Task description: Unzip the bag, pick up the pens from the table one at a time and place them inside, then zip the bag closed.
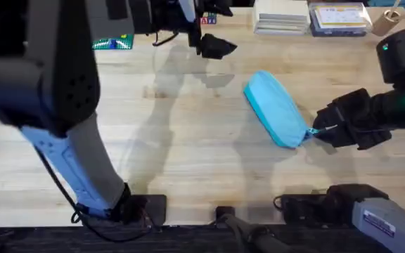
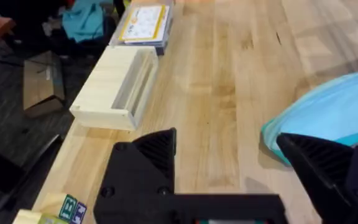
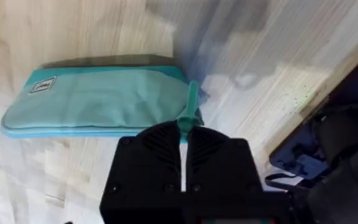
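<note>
The light blue bag (image 1: 275, 107) lies slanted on the table (image 1: 188, 154), right of the middle. My right gripper (image 1: 320, 131) is at the bag's near right end. In the right wrist view that gripper (image 3: 184, 134) is shut on the small teal pull tab (image 3: 189, 107), with the bag (image 3: 98, 102) stretched out beyond it, its zipper closed as far as I can see. My left gripper (image 1: 216, 46) hovers at the far side of the table, and in its own view it (image 2: 235, 158) is open and empty, the bag (image 2: 334, 112) off to one side. The pens are out of view.
A pale wooden box (image 2: 114, 87) and a boxed set with a yellow label (image 2: 145, 25) sit near the table's far edge. White stacked boxes (image 1: 280, 15), a blue box (image 1: 339, 17) and a green item (image 1: 112, 43) line the back. The raised left arm (image 1: 48, 77) looms at left.
</note>
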`<state>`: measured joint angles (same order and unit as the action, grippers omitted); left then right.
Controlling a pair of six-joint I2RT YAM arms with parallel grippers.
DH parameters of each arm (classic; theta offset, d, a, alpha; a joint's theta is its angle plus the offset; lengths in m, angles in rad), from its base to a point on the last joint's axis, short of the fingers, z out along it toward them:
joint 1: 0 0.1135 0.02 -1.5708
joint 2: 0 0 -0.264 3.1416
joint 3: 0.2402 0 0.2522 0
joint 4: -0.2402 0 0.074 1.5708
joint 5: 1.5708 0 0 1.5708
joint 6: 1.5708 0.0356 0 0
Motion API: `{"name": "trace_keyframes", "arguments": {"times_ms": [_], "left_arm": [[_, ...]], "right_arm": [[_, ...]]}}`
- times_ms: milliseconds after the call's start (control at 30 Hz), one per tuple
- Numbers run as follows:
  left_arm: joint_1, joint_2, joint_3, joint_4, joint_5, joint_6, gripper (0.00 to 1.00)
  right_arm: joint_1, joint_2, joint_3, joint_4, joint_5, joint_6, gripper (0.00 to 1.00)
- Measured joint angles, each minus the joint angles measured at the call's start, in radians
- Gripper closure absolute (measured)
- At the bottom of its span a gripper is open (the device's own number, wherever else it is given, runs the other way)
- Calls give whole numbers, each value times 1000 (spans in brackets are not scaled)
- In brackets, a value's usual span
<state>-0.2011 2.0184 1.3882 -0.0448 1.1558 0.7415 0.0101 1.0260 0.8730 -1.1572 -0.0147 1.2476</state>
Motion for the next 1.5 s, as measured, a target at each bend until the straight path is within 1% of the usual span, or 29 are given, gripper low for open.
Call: {"name": "trace_keyframes", "arguments": {"times_ms": [67, 133, 333, 400, 500, 733, 833, 967, 1167, 1333, 1500], "left_arm": [[-11, -38, 3, -48, -40, 15, 8], [-26, -70, 4, -104, -75, 49, 8], [-96, -131, 4, -266, -184, 185, 8], [-117, -142, 4, -306, -209, 226, 8], [-150, -151, 4, -360, -236, 278, 8], [-213, -152, 4, -438, -263, 337, 8], [-243, -151, 4, -479, -273, 388, 8], [-287, -151, 4, -495, -304, 445, 7], [-333, -151, 4, -495, -345, 479, 8], [-357, -151, 4, -495, -389, 488, 8], [-364, -152, 4, -494, -415, 491, 6]], "right_arm": [[0, 0, 0, 0, 0, 0, 968], [0, 0, 0, 0, 0, 0, 968], [0, 0, 0, 0, 0, 0, 968], [0, 0, 0, 0, 0, 0, 968], [0, 0, 0, 0, 0, 0, 968], [0, 0, 0, 0, 0, 0, 968], [0, 0, 0, 1, 0, 0, 968], [0, 0, 0, 2, 0, 0, 968], [0, 0, 0, 2, 0, 0, 968], [0, 0, 0, 2, 0, 0, 968], [0, 0, 0, 2, 0, 0, 968]]}}
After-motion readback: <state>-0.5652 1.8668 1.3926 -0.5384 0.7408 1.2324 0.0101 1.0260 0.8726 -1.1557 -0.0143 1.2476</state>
